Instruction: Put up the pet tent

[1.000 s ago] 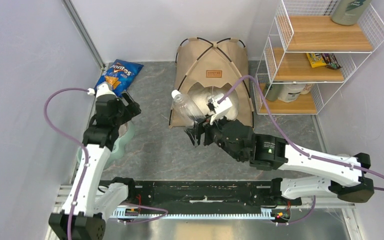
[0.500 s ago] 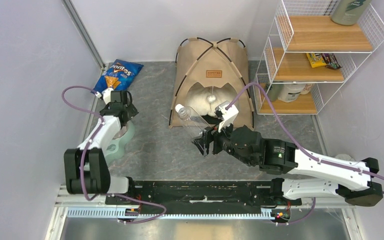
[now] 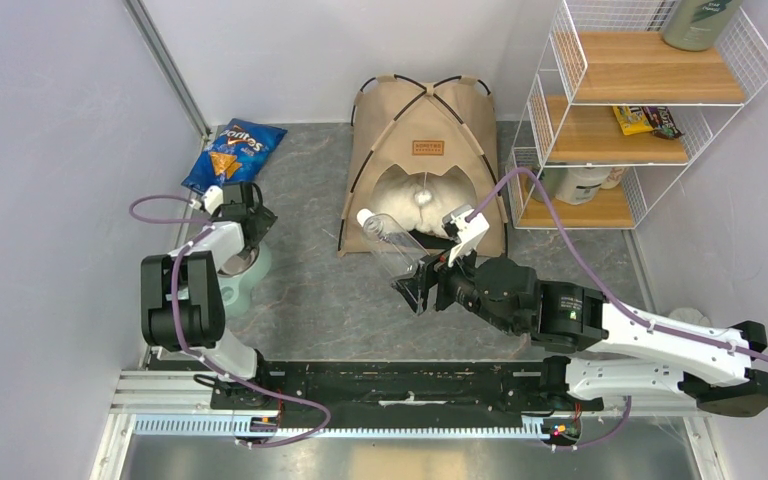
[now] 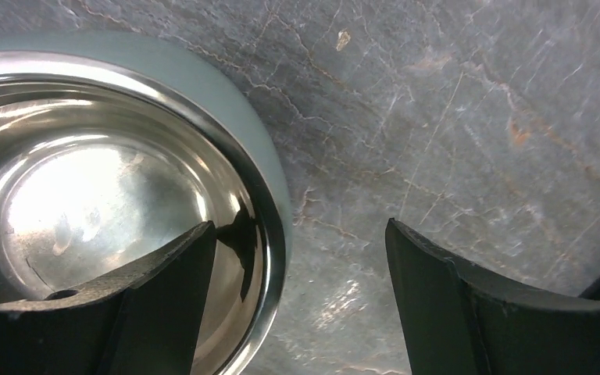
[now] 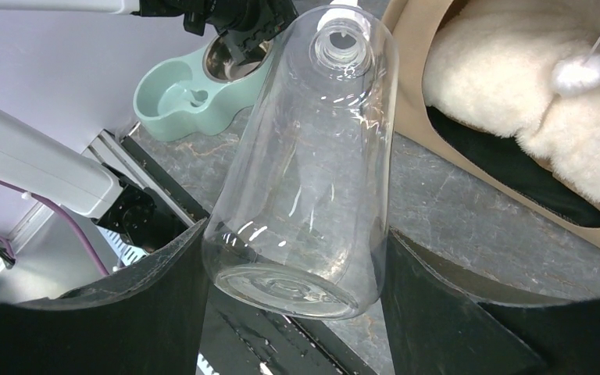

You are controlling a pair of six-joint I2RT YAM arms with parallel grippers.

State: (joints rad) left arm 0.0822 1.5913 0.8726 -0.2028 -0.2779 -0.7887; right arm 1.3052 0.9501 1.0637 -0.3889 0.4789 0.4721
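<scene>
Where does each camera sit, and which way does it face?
Top external: above and behind the arms, looking down on pet tent and both arms.
Left wrist: on the left arm, looking past the open left pincer at a steel bowl.
Right wrist: on the right arm, looking along the clear bottle in the right pincer, toward the tent.
Shared: top and right-wrist views both show bottle and tent.

A grey, marble-veined counter [image 3: 310,290] fills the middle. Plain pale walls [image 3: 50,150] close it in from 9 to 12 o'clock. At 2 o'clock stands a white wire rack [image 3: 545,120] with three wooden shelves [image 3: 650,65]. The light is soft and even.
</scene>
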